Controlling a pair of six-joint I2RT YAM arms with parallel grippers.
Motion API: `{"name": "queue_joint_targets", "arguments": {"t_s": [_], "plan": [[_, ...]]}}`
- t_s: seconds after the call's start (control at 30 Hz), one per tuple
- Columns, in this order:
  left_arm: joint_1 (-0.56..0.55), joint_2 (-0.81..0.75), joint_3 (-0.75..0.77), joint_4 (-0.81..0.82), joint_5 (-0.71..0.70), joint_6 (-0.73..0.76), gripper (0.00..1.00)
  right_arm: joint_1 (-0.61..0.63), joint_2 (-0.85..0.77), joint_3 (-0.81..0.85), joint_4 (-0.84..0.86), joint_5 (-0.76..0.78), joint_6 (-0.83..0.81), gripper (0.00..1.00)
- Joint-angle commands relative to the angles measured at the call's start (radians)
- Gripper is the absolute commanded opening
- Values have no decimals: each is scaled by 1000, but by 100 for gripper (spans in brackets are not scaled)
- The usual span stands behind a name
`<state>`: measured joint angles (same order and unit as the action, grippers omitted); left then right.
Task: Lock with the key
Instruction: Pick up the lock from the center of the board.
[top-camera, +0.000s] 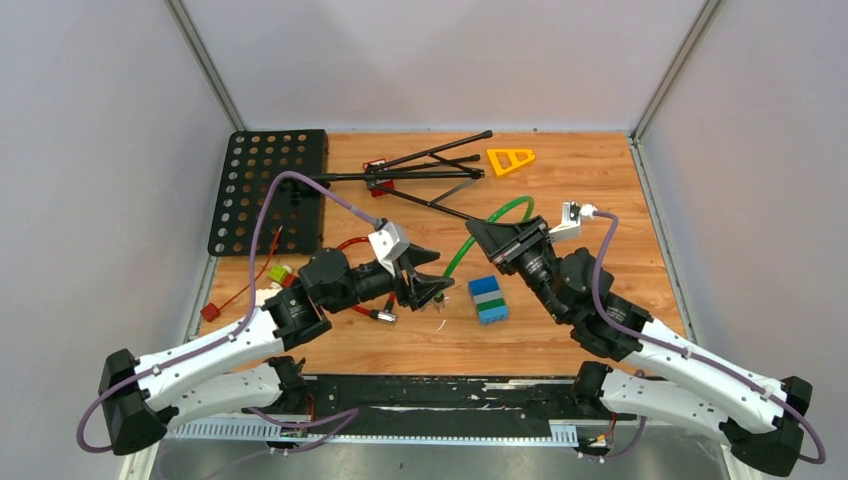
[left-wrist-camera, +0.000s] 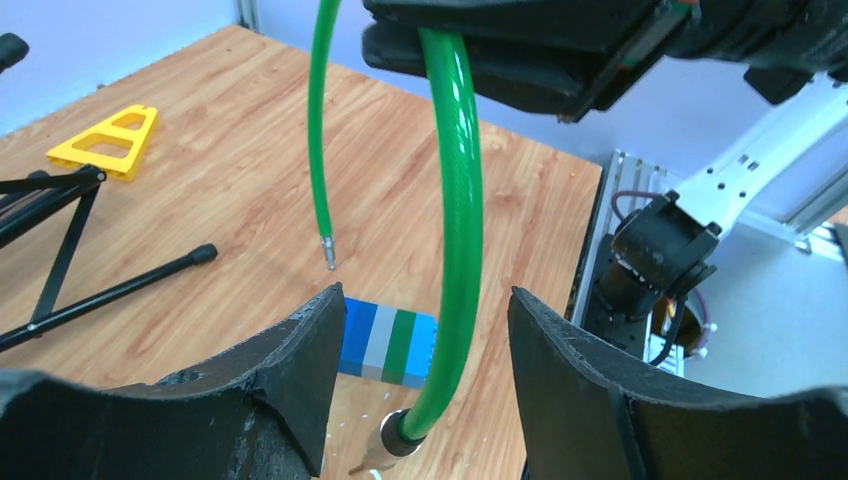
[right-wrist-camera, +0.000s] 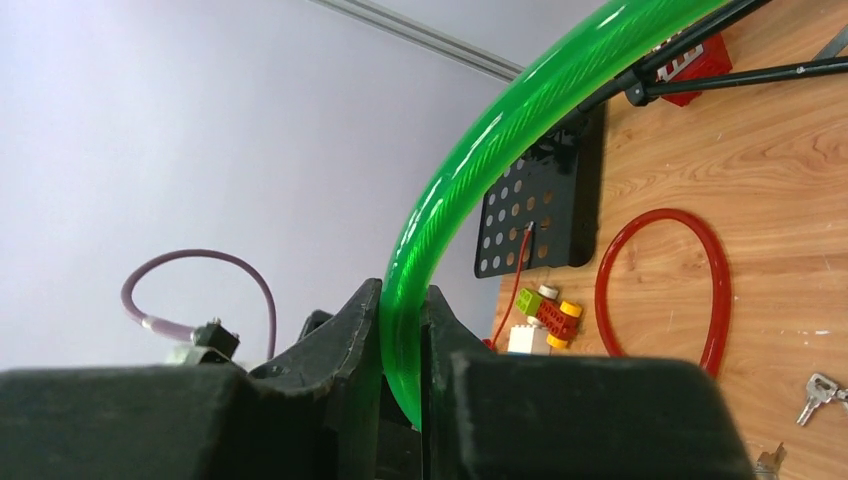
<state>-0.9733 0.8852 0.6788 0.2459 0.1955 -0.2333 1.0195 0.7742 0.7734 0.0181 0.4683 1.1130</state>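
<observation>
My right gripper (top-camera: 492, 236) is shut on a green cable lock (top-camera: 462, 248) and holds it up in an arch; in the right wrist view the cable (right-wrist-camera: 500, 120) is pinched between the fingers of that gripper (right-wrist-camera: 402, 330). My left gripper (top-camera: 432, 285) is open. In the left wrist view its jaws (left-wrist-camera: 428, 340) stand either side of the cable's lower leg (left-wrist-camera: 462, 200), not touching it, just above the metal end (left-wrist-camera: 395, 440). The cable's other end (left-wrist-camera: 328, 255) hangs free. A small bunch of keys (right-wrist-camera: 818, 395) lies on the table, and also shows under the left arm (top-camera: 383, 314).
A blue, grey and green block stack (top-camera: 488, 298) sits between the arms. A red cable loop (right-wrist-camera: 660, 290) and small toy bricks (right-wrist-camera: 545, 315) lie at the left. A black perforated plate (top-camera: 268, 190), a folded black stand (top-camera: 420, 175) and a yellow triangle (top-camera: 510, 160) lie at the back.
</observation>
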Motion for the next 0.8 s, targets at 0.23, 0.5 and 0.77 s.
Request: {"name": "queue_joint_targets", "arguments": {"t_s": [0.23, 0.5, 0.77], "plan": [[-114, 5, -29, -30, -192, 158, 52, 1, -81, 63, -37, 35, 106, 0], [-113, 37, -33, -5, -191, 181, 52, 1, -107, 37, -68, 49, 128, 0], [-114, 62, -33, -27, -181, 199, 57, 1, -148, 15, -60, 76, 119, 0]]}}
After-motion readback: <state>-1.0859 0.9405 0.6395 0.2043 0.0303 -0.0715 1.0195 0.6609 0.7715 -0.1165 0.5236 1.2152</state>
